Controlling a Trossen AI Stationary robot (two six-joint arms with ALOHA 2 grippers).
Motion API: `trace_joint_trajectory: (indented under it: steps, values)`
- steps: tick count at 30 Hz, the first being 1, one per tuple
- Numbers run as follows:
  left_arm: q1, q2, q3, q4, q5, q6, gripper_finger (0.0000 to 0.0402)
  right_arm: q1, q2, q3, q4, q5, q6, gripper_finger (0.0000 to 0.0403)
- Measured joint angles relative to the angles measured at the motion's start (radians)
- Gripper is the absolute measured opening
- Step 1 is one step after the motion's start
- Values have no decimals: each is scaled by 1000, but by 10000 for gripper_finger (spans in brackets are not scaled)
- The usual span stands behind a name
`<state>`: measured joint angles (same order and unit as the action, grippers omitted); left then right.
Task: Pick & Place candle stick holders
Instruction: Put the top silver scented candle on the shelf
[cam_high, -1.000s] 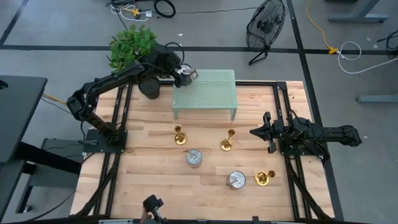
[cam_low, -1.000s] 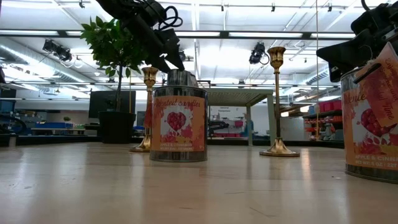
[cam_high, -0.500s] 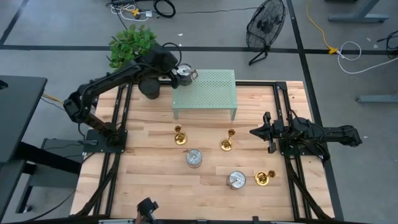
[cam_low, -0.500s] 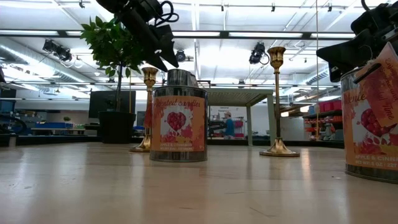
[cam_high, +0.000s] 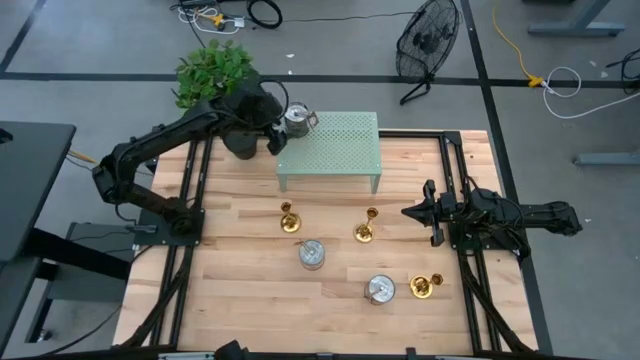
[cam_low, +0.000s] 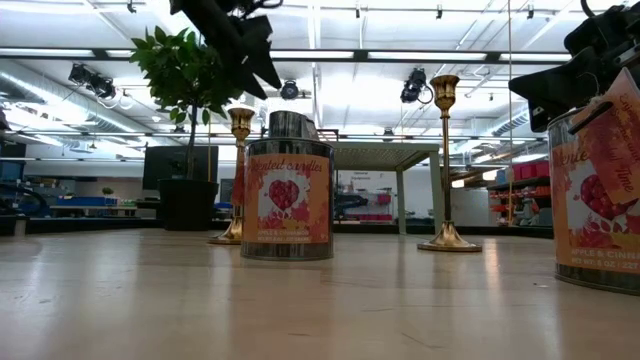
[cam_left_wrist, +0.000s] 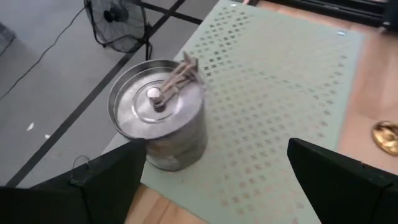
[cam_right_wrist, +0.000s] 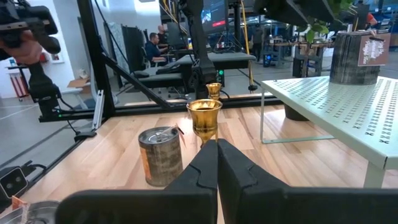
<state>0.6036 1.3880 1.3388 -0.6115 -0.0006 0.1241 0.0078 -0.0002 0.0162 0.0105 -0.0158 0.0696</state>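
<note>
Your three candle stick holders all stand on the bare wood in front of the green shelf. The left holder (cam_high: 289, 218) is upright below the shelf's left leg. The middle holder (cam_high: 366, 227) is upright too, off to its right, near the shelf's right leg. The third holder (cam_high: 426, 286) sits nearest the right arm, at the front right; you cannot tell from above whether it stands or lies tipped.

Between them you have two tins on the table: one tin (cam_high: 312, 254) just in front of the gap between the first two holders, another tin (cam_high: 379, 290) touching or just beside the third holder. None of the holders is gripped.

Farther out, the perforated green shelf (cam_high: 340, 150) carries a third, silver-lidded tin (cam_left_wrist: 160, 122) at its back left corner. Your left gripper (cam_high: 272, 124) hangs just off that corner, fingers spread wide and clear of the tin, grasping nothing.

Your right gripper (cam_high: 410, 212) waits low over the right side of the table, pointing at the middle holder, fingers clenched together on nothing.

A potted plant (cam_high: 213, 72) stands behind the left arm, on the table.
</note>
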Motion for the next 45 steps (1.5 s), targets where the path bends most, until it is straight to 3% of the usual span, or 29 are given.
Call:
trace_joint_trajectory:
  steps: [17, 45]
  values:
    - [-137, -69, -8, -255, 4, 3, 399, 0, 0, 0, 0, 0, 0, 3]
    - [-260, -194, -328, -157, 84, -36, 399, 0, 0, 0, 0, 0, 0, 3]
